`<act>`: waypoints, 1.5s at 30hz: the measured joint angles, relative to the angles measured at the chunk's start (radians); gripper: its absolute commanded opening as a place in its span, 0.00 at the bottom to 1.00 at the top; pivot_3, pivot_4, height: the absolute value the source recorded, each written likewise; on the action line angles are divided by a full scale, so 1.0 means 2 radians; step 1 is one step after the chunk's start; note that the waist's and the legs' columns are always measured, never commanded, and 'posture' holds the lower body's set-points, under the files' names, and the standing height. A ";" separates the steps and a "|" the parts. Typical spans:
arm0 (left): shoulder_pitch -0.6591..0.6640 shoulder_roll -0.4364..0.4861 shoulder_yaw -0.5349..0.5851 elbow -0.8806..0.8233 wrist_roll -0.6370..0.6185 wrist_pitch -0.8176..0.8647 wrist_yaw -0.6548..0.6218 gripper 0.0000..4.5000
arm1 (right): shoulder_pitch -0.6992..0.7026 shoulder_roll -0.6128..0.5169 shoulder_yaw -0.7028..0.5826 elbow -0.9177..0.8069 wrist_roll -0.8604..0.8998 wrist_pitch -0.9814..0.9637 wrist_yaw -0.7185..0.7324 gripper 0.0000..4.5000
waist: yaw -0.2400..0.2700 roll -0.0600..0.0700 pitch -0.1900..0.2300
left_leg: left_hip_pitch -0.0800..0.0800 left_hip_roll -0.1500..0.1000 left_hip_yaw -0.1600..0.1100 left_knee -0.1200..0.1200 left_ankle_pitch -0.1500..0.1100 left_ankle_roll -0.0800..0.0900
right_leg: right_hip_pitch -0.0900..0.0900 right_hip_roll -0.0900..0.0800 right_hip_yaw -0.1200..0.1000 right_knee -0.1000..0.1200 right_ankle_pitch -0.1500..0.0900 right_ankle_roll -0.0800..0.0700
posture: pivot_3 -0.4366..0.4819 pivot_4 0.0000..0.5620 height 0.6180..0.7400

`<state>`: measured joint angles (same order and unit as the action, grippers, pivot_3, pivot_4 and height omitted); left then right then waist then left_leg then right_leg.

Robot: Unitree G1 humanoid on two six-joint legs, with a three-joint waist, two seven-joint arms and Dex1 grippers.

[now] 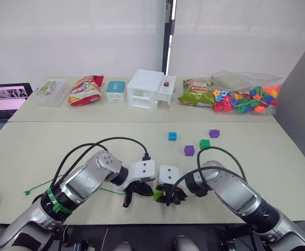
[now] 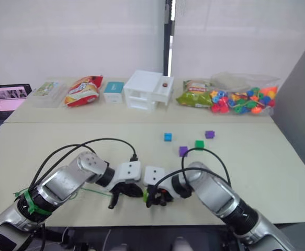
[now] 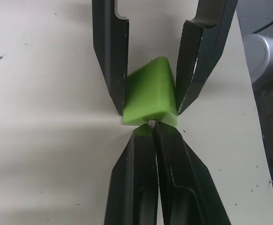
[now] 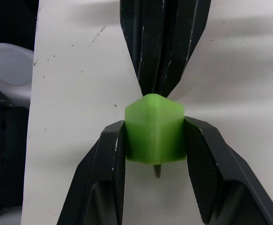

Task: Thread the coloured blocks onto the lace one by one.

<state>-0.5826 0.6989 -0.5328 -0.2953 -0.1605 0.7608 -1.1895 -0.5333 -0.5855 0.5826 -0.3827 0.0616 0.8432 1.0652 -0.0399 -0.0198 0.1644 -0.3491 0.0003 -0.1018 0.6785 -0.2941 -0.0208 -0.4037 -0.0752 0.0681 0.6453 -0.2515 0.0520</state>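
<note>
Two end effectors are seen meeting at the near edge of the table, at about 6 o'clock. The left end effector is clenched, its fingers pinched together on a thin silvery tip that is made out in the wrist views alone. A stretch of the green lace is seen trailing off at 9 o'clock. The right end effector is grasping the light green block. Toward 1 o'clock, well apart, the blue block, a purple block, the dark green block and a second purple block are left loose.
</note>
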 measured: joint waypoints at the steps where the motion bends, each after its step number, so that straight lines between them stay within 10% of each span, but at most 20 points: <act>1: 0.005 0.000 0.004 0.004 0.000 -0.009 0.001 0.00 | 0.001 0.000 -0.001 0.000 0.000 0.000 -0.001 0.29 | 0.000 0.000 0.000 | 0.000 0.000 0.000 0.000 0.000 0.000 | 0.000 0.000 0.000 0.000 0.000 0.000 | 0.48 0.27 1.00; 11: 0.028 0.008 0.092 0.027 -0.024 -0.053 0.017 0.71 | 0.004 0.001 -0.002 0.000 0.004 -0.005 -0.005 0.29 | -0.002 0.000 0.000 | 0.000 0.000 0.000 0.000 0.000 0.000 | -0.001 0.000 0.000 0.000 0.000 0.000 | 0.48 0.27 1.00; 19: 0.112 0.102 0.139 0.021 -0.056 -0.093 -0.040 0.71 | 0.007 -0.006 -0.004 0.000 0.010 -0.012 -0.007 0.29 | -0.001 0.000 0.000 | -0.001 0.000 0.000 -0.001 0.000 0.000 | -0.001 0.000 0.000 0.000 0.000 0.000 | 0.48 0.27 1.00; 27: 0.135 0.074 0.129 0.046 -0.007 -0.182 -0.007 0.71 | 0.006 -0.007 -0.004 0.003 0.011 -0.014 -0.009 0.29 | -0.001 0.000 0.000 | -0.001 0.000 0.000 -0.001 0.000 0.000 | -0.001 0.000 0.000 -0.001 0.000 0.000 | 0.48 0.27 1.00; 37: 0.130 0.041 0.119 0.067 0.013 -0.214 0.008 0.01 | 0.006 -0.008 -0.005 0.000 0.017 -0.010 -0.013 0.29 | -0.001 0.000 0.000 | 0.000 0.000 0.000 -0.001 0.000 0.000 | 0.000 0.000 -0.001 0.000 0.000 0.000 | 0.48 0.27 1.00; 45: 0.131 0.019 0.107 0.056 0.008 -0.217 -0.006 0.00 | 0.008 -0.009 -0.007 -0.005 0.020 -0.001 -0.019 0.29 | 0.000 0.000 0.000 | 0.000 0.000 0.000 -0.001 0.000 0.000 | 0.000 0.000 -0.001 -0.001 0.000 0.000 | 0.48 0.27 1.00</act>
<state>-0.3215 0.7377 -0.3182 -0.1836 -0.1442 0.3267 -1.2023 -0.5173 -0.6026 0.5686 -0.3918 0.1014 0.8410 1.0264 -0.0401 -0.0192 0.1639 -0.3494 0.0003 -0.1024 0.6767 -0.2942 -0.0208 -0.4045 -0.0759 0.0669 0.6441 -0.2515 0.0520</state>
